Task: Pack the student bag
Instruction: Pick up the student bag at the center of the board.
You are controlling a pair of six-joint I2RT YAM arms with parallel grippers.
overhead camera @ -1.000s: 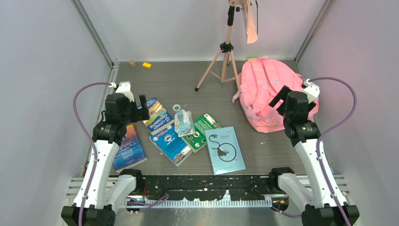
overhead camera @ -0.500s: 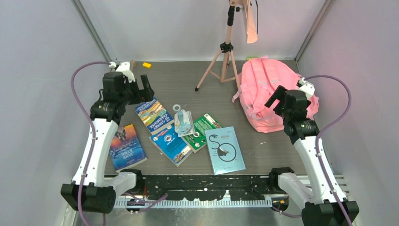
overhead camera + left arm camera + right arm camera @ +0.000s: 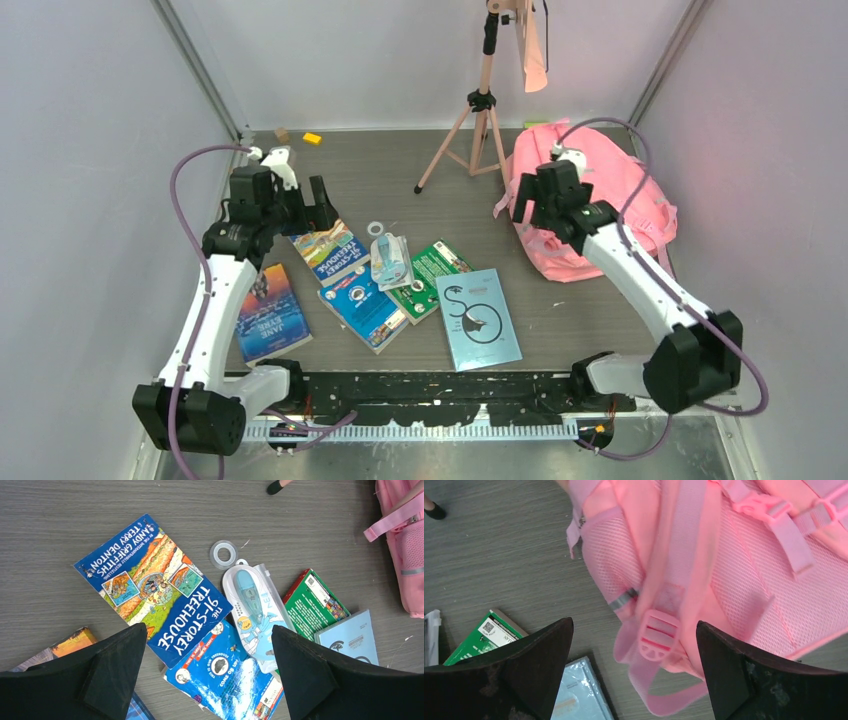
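Backpack [image 3: 600,205] lies flat, seemingly straps-up, bright pink.

Counter [image 3: 560,320]: grey wood-grain surface, matt, fine streaks. Backpack [image 3: 704,580]: pink cloth with open mesh panels, woven webbing straps and smooth plastic buckles, upper right of the right wrist view. Treehouse book [image 3: 152,587]: glossy printed paper cover, centre left of the left wrist view. Tape roll [image 3: 223,554]: clear glossy plastic. Blister pack [image 3: 252,609]: shiny transparent plastic over printed card. Both end effectors show matt black plastic fingers [image 3: 107,672], slightly scuffed.
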